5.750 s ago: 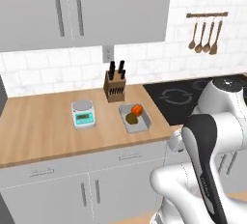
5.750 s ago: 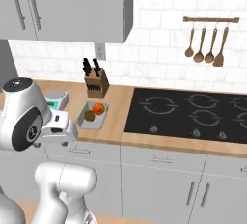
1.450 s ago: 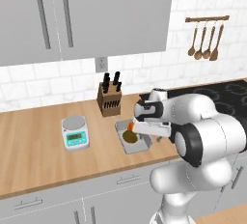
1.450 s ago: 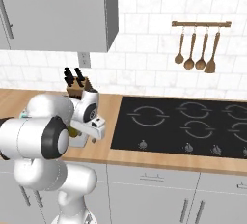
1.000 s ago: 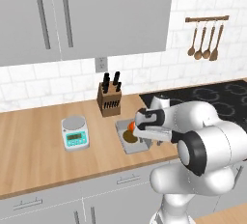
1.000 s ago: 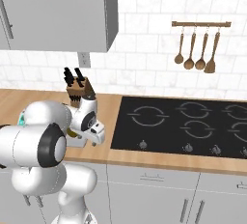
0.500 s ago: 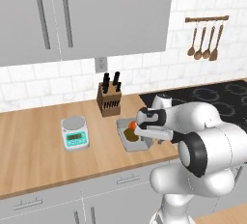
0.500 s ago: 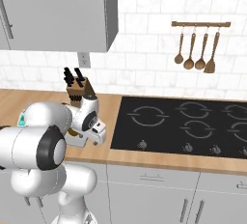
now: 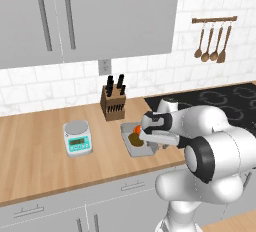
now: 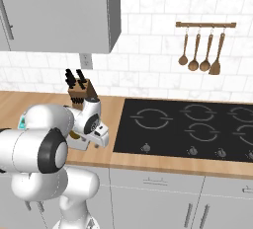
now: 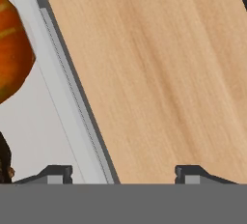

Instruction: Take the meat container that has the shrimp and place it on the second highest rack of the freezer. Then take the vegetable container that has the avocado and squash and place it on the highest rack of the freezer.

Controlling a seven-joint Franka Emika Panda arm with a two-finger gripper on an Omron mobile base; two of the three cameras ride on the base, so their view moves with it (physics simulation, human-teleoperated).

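Observation:
The vegetable container point(image 9: 134, 148) is a shallow grey tray on the wooden counter, holding the orange squash point(image 9: 137, 127) and the dark avocado point(image 9: 133, 137). My gripper point(image 9: 156, 147) is down at the tray's right rim and open. In the hand view the two fingertips point(image 11: 55, 172) stand wide apart and straddle the tray's rim point(image 11: 72, 102). One tip is inside the tray and the other is over bare wood. The squash point(image 11: 12, 49) fills that view's upper left, and a sliver of the avocado point(image 11: 4, 160) shows at the left edge. The meat container, shrimp and freezer are out of view.
A knife block point(image 9: 112, 103) stands behind the tray by the wall. A small kitchen scale point(image 9: 78, 138) sits to its left. The black cooktop point(image 10: 192, 129) lies to the right. Wooden spoons point(image 9: 212, 41) hang on the wall, with grey wall cabinets point(image 9: 100, 16) overhead.
The base has driven closer to the counter since the earliest frames. The hand has swung over the tray and sunk to its right rim, with little motion in the last half second.

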